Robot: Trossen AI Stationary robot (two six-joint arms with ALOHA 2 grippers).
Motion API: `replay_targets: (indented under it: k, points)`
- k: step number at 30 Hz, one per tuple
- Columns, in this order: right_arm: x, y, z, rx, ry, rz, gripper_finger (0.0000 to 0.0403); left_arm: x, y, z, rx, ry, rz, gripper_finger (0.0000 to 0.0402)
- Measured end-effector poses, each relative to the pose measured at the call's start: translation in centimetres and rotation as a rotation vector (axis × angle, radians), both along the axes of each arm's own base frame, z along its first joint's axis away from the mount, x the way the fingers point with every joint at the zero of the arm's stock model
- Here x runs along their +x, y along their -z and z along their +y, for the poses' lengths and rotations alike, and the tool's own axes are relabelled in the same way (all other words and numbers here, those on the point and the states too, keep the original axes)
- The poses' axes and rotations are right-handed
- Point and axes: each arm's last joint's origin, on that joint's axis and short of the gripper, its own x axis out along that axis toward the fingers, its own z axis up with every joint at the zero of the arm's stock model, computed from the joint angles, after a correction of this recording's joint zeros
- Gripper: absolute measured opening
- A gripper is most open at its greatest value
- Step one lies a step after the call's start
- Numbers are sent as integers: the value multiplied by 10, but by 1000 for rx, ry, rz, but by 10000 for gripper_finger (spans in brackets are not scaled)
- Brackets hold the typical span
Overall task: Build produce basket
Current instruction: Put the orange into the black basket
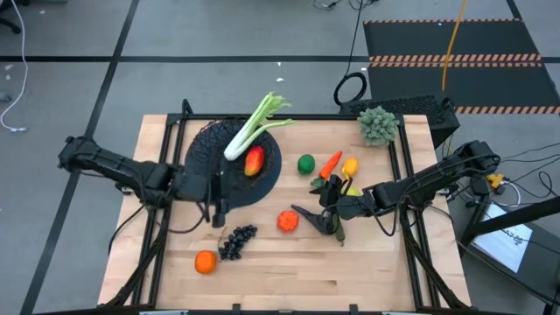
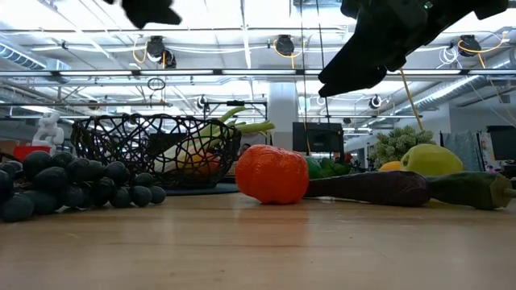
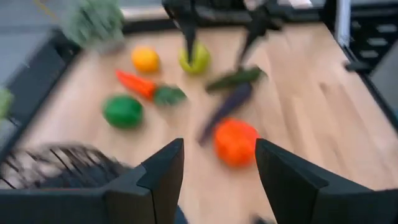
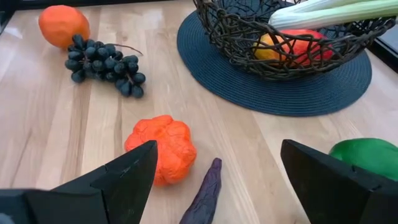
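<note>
Basket (image 1: 210, 149) with stalk (image 1: 252, 128) and mango (image 1: 254, 160); left gripper (image 1: 216, 208) half open and right gripper (image 1: 325, 213) wide open, both empty.

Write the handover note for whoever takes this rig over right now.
Left gripper: jaws open, empty, beside the basket.
Right gripper: jaws open, empty, above the eggplant and cucumber.
Done: leafy stalk and mango are in the basket.
Left on the table: grapes, two oranges, green apple, carrot, lemon, eggplant, cucumber.
</note>
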Motion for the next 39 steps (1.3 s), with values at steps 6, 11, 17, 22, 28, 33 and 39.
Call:
replay_targets:
  k: [6,11,17,22,28,33,39]
  points:
    - [0,0,0,-20,-12,5,336,-25,13,-37,-150,-26,137,198]
    - [0,0,0,-26,-16,6,336,-49,17,-65,-220,-12,184,198]
    - [0,0,0,-26,-16,6,336,-67,27,-94,-244,52,254,198]
    - [0,0,0,-28,-19,7,336,-74,45,-114,-239,45,347,221]
    - [0,0,0,-26,-20,7,336,-78,70,-134,-250,-21,457,305]
    - [0,0,0,-24,-19,6,336,-76,90,-142,-227,-109,514,388]
    - [0,0,0,-16,-14,1,336,-74,104,-148,-206,-132,567,379]
